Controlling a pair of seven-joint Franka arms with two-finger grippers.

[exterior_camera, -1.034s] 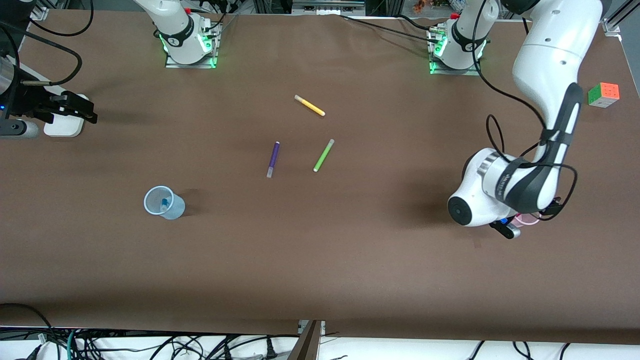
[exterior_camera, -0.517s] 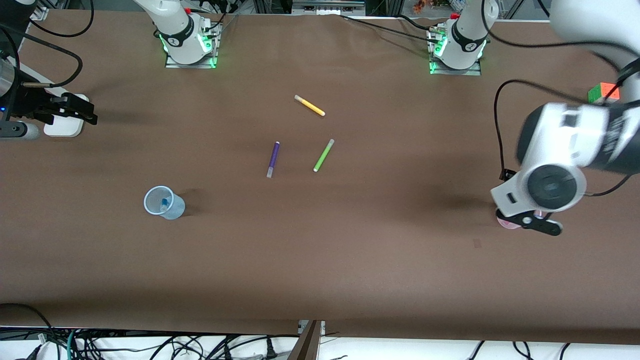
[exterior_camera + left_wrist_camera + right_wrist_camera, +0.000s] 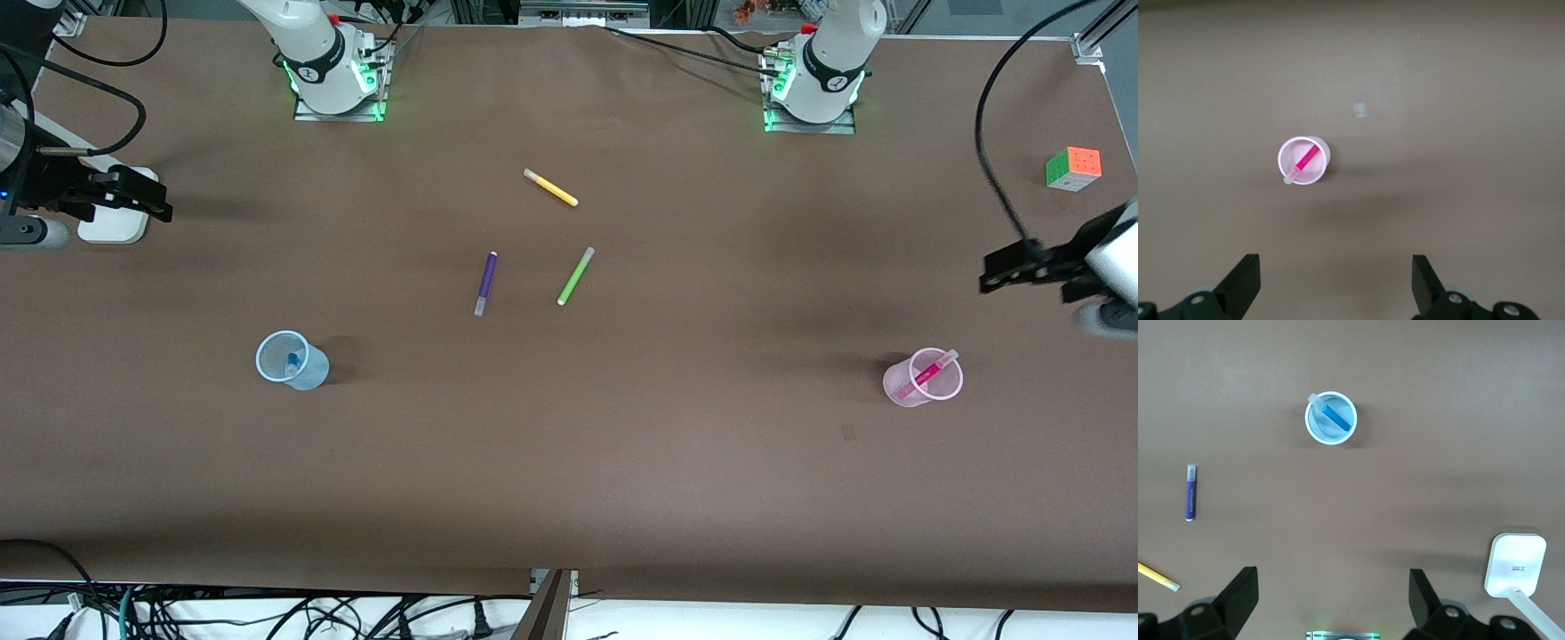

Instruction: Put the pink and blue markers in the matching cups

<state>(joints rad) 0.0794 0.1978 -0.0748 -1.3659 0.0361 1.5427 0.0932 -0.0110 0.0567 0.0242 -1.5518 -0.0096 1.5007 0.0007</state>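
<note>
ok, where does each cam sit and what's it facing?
Front: high across the table, facing both bases; left tool, right tool at the table's ends.
Left wrist: looks down on the pink cup holding the pink marker; open fingers show.
Right wrist: looks down on the blue cup with the blue marker; open fingers show.
Front shares both cups.

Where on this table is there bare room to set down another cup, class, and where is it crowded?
Bare brown table runs wide between the blue cup and the pink cup, and along the whole edge nearest the front camera. The middle is crowded: the purple marker, green marker and yellow marker lie close together there.
</note>
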